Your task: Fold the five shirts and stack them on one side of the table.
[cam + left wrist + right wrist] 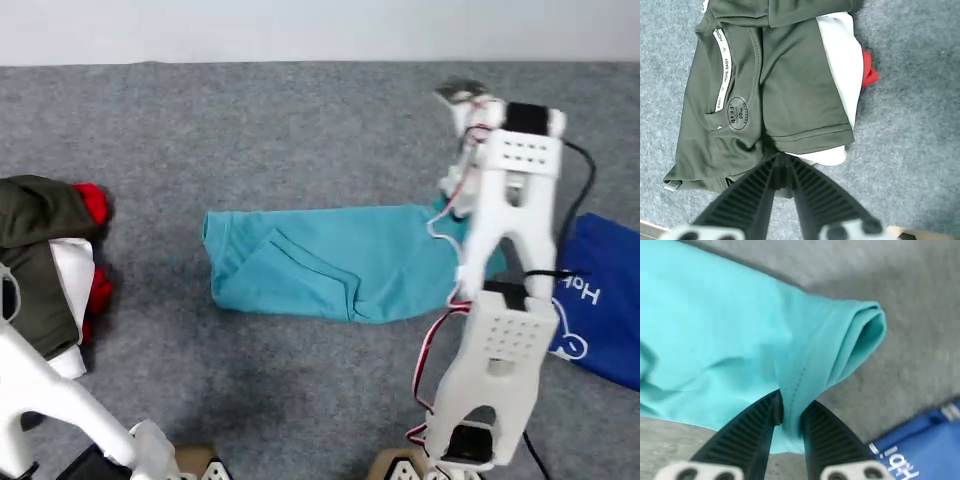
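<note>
Jaws of the right gripper (791,407) pinch the teal shirt (715,330) at its rolled edge. Just beside that end lies the blue shirt (600,300). Well apart from the teal shirt's other end, the left gripper (784,160), jaws together, hangs over the olive shirt (765,85).

The high camera looks steeply down over the table (300,120) from the arms' (500,330) side. The left wrist camera sits close behind the left fingers (750,196), facing past their tips onto the green shirt (790,90). The right wrist camera looks along the right fingers (747,434) at the teal shirt (715,330) between them, blue shirt (925,450) beyond; the high view shares all three shirts
</note>
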